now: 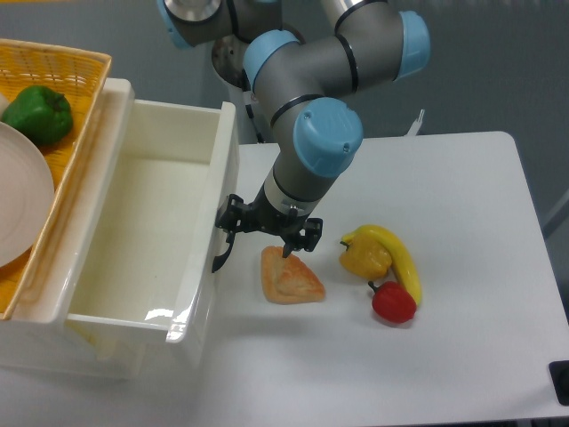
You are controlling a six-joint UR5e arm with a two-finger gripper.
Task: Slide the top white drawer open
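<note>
The top white drawer (133, 222) is slid far out of the cabinet, and its deep box shows nothing inside. Its curved black handle (220, 256) sticks out of the front wall toward the table. My gripper (255, 247) hangs right at that front wall, jaws spread. The left finger is up against the handle, and the right fingertip (286, 251) points down over a piece of bread (289, 277). Whether the left finger hooks behind the handle is hidden.
A yellow woven basket (76, 67) on the cabinet top holds a green pepper (37, 114) and a white plate (18, 191). Right of the bread lie a yellow pepper (364, 256), a banana (402, 260) and a red pepper (394, 302).
</note>
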